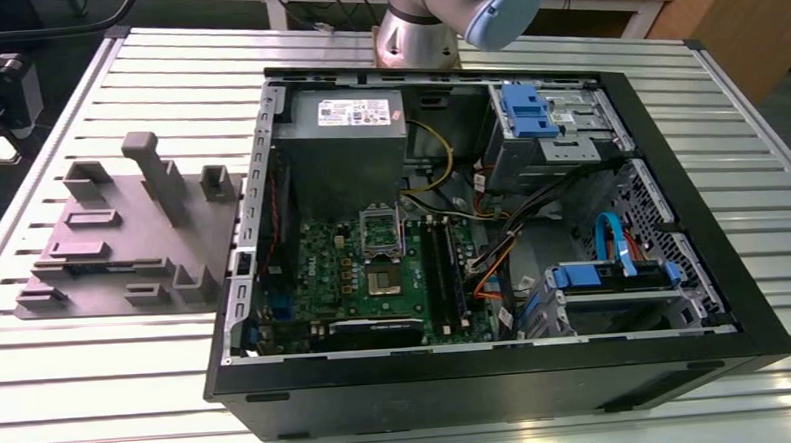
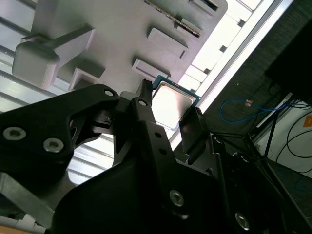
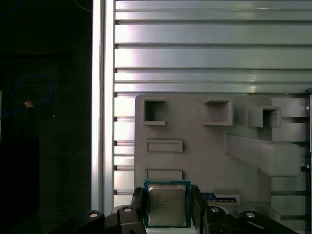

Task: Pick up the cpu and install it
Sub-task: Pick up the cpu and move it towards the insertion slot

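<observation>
Showing a shiny pale silver top inside a thin dark rim, the square cpu (image 3: 167, 204) is gripped at two opposite edges by the gripper (image 3: 166, 196). It is held over an edge of the grey block (image 3: 204, 146).

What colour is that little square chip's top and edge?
The cpu: silver top, teal rim; clearest in the first wrist view.

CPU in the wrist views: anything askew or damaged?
Nothing stands out. In the first wrist view the cpu sits square to the pockets of the grey block, centred in the gripper, with no visible tilt or damage.
</observation>
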`<state>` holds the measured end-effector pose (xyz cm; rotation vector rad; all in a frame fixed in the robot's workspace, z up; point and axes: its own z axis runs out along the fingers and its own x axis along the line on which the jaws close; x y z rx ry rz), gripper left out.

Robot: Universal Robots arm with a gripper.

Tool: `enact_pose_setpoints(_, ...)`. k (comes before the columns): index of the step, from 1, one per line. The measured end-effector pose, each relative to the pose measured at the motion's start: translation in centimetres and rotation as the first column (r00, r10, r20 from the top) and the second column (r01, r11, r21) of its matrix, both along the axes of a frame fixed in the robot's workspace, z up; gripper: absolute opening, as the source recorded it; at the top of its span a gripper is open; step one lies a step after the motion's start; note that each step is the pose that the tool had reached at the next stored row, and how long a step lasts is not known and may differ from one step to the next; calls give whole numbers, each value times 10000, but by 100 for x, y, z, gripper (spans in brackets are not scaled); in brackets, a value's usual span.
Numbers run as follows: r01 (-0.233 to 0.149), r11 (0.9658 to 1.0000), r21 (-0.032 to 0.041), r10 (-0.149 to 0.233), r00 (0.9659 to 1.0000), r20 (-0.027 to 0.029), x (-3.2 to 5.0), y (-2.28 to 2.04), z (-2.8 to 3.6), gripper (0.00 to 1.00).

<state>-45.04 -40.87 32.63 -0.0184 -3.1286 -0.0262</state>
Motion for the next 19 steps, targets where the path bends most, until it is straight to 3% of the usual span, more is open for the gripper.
enact_pose_setpoints(19, 0, 10000, -2, 0, 10000, 0, 0, 0, 53, 47)
